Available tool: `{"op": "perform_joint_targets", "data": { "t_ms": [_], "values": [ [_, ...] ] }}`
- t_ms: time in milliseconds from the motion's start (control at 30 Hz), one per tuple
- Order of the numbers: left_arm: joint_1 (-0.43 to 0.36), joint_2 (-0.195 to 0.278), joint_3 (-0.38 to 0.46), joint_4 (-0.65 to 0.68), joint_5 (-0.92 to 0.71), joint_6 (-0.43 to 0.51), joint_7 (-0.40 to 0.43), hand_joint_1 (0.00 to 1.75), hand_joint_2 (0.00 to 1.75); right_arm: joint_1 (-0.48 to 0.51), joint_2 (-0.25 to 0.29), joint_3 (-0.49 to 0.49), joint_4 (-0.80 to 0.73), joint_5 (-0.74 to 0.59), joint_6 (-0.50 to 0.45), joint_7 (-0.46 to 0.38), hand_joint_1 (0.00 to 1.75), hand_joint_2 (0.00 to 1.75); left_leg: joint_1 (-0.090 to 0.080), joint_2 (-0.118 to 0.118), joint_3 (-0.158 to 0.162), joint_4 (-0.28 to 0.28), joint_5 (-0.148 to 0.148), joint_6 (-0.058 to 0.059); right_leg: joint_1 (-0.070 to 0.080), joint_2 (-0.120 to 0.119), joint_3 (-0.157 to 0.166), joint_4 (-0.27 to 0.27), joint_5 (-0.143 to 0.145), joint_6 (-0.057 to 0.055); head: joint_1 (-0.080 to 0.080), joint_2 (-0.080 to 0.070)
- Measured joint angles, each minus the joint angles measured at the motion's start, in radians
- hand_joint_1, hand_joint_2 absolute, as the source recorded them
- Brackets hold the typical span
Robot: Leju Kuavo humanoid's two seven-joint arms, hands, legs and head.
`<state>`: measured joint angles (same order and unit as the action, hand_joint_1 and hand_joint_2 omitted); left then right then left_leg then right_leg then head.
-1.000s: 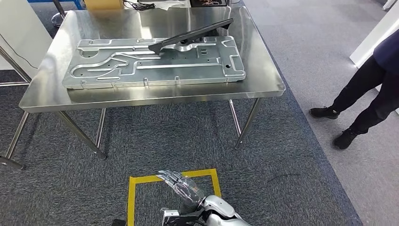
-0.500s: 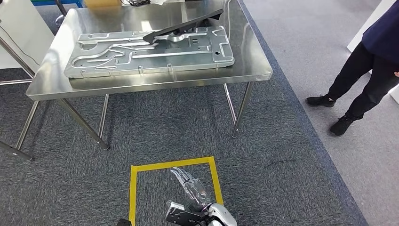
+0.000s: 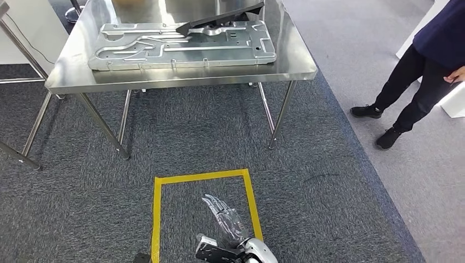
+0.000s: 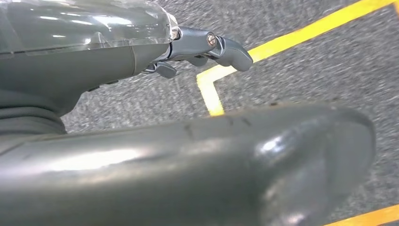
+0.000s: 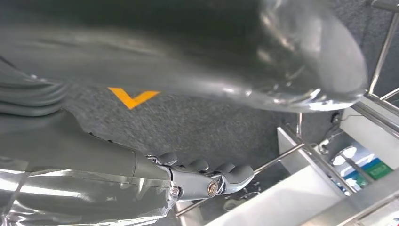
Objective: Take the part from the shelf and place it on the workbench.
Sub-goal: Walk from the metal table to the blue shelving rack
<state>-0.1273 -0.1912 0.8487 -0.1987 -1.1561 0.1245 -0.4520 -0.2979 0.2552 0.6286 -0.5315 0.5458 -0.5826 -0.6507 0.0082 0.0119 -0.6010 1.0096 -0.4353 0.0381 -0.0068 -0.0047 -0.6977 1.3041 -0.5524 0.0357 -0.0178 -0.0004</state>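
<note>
A long black part [image 3: 219, 19] lies slanted across a big grey metal plate [image 3: 181, 46] on the steel workbench [image 3: 181, 78], far ahead in the head view. My right hand [image 3: 224, 219] hangs low over the carpet inside a yellow taped square [image 3: 157, 219]. Its fingers are stretched out and hold nothing, as the right wrist view also shows for this right hand [image 5: 202, 181]. My left hand [image 4: 94, 61] hangs over the carpet near a corner of the yellow tape [image 4: 211, 89]. It holds nothing and its fingers [image 4: 226, 47] are apart.
A person in dark trousers and black shoes [image 3: 422, 71] stands on the grey floor to the right of the workbench. A white panel [image 3: 22, 33] and metal legs [image 3: 22, 156] stand at the left. The right wrist view shows white shelf boxes [image 5: 329, 179] beyond the fingers.
The whole picture has shifted, so the camera has moved: the workbench sits higher and farther off, and more of the yellow square shows. Both hands still hang with nothing in them.
</note>
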Motion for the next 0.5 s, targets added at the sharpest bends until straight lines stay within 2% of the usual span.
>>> {"op": "perform_joint_targets", "data": {
  "t_ms": [33,67,100,133,167,200,233,267,300,333,400,433,467,500],
  "values": [
    [0.0,0.0,0.0,0.0,0.0,-0.001,-0.001,0.0,0.0,0.0,0.0,-0.001,0.001,0.0,-0.003,-0.001,0.0,0.0,-0.001,0.0,-0.016,0.002,0.01,-0.002,0.001,0.0,0.04,-0.037,0.028,-0.005,0.0,0.0],
    [0.0,-0.001,-0.001,0.0,0.0,-0.001,-0.002,0.0,0.0,0.0,0.0,-0.003,0.001,0.001,-0.005,-0.002,0.0,0.0,-0.002,-0.001,-0.029,0.003,0.019,-0.004,0.003,0.001,0.097,-0.103,0.043,-0.013,0.0,0.0],
    [0.0,-0.001,-0.001,0.0,0.0,-0.001,-0.004,0.0,0.0,-0.001,0.001,-0.004,0.001,0.002,-0.007,-0.002,0.0,0.0,-0.003,-0.002,-0.038,0.004,0.028,-0.007,0.007,0.001,0.164,-0.19,0.038,-0.022,0.0,0.0],
    [0.0,-0.002,-0.001,0.0,-0.001,-0.001,-0.005,0.0,0.0,-0.001,0.001,-0.006,0.001,0.003,-0.008,-0.003,0.0,0.0,-0.004,-0.002,-0.043,0.004,0.036,-0.012,0.01,0.0,0.216,-0.263,0.023,-0.029,0.0,0.0],
    [0.001,-0.003,-0.001,0.0,-0.001,0.0,-0.004,0.0,0.0,-0.001,0.001,-0.008,0.001,0.003,-0.01,-0.003,0.0,0.0,-0.004,-0.002,-0.046,0.003,0.046,-0.017,0.014,-0.001,0.251,-0.317,0.007,-0.035,0.0,0.0],
    [0.001,-0.003,-0.001,0.0,-0.002,0.002,-0.001,0.0,0.0,0.0,0.002,-0.011,0.002,0.003,-0.01,-0.003,0.0,0.0,-0.003,-0.002,-0.047,0.0,0.055,-0.024,0.017,-0.002,0.265,-0.345,0.0,-0.039,0.0,0.0],
    [0.001,-0.003,-0.001,0.0,-0.002,0.004,0.004,0.0,0.0,0.001,0.002,-0.015,0.002,0.002,-0.009,-0.002,0.0,0.0,-0.002,-0.001,-0.049,-0.004,0.064,-0.03,0.015,-0.002,0.261,-0.35,0.008,-0.043,0.0,0.0],
    [0.001,-0.003,-0.001,0.0,-0.002,0.007,0.011,0.0,0.0,0.001,0.003,-0.018,0.003,-0.002,-0.005,-0.001,0.0,0.0,-0.001,-0.002,-0.053,-0.001,0.061,-0.036,0.014,-0.003,0.255,-0.355,0.02,-0.049,0.0,0.0],
    [0.002,-0.003,-0.001,0.0,-0.003,0.011,0.019,0.0,0.0,0.002,0.004,-0.022,0.004,-0.007,0.002,0.0,0.0,0.0,0.0,-0.002,-0.062,0.014,0.041,-0.041,0.011,-0.004,0.248,-0.359,0.031,-0.055,0.0,0.0],
    [0.003,-0.003,-0.001,0.0,-0.003,0.014,0.028,0.0,0.0,0.003,0.005,-0.027,0.005,-0.015,0.013,0.001,0.0,0.0,0.001,-0.004,-0.076,0.05,0.005,-0.046,0.008,-0.005,0.24,-0.362,0.043,-0.06,0.0,0.0],
    [0.004,-0.002,-0.001,0.0,-0.002,0.02,0.044,0.0,0.87,0.006,0.006,-0.04,0.01,-0.038,0.048,0.012,0.0,0.87,0.004,-0.005,-0.114,0.176,-0.086,-0.054,0.009,-0.007,0.22,-0.36,0.059,-0.064,0.0,0.0],
    [0.006,-0.002,-0.001,0.0,0.0,0.022,0.049,0.0,1.31,0.008,0.006,-0.05,0.016,-0.052,0.071,0.024,0.0,1.31,0.004,-0.005,-0.129,0.237,-0.11,-0.059,0.01,-0.008,0.21,-0.358,0.065,-0.064,0.0,0.0],
    [0.007,-0.002,-0.001,0.0,0.001,0.023,0.053,0.0,1.75,0.009,0.006,-0.062,0.024,-0.069,0.098,0.039,0.0,1.75,0.005,-0.005,-0.131,0.273,-0.113,-0.062,0.01,-0.008,0.2,-0.354,0.07,-0.063,0.0,0.0],
    [0.009,-0.002,-0.001,0.0,0.002,0.027,0.058,0.0,1.75,0.009,0.006,-0.074,0.035,-0.084,0.125,0.055,0.0,1.75,0.005,-0.005,-0.113,0.269,-0.098,-0.063,0.01,-0.009,0.19,-0.348,0.074,-0.061,0.0,0.0]
  ]
}}
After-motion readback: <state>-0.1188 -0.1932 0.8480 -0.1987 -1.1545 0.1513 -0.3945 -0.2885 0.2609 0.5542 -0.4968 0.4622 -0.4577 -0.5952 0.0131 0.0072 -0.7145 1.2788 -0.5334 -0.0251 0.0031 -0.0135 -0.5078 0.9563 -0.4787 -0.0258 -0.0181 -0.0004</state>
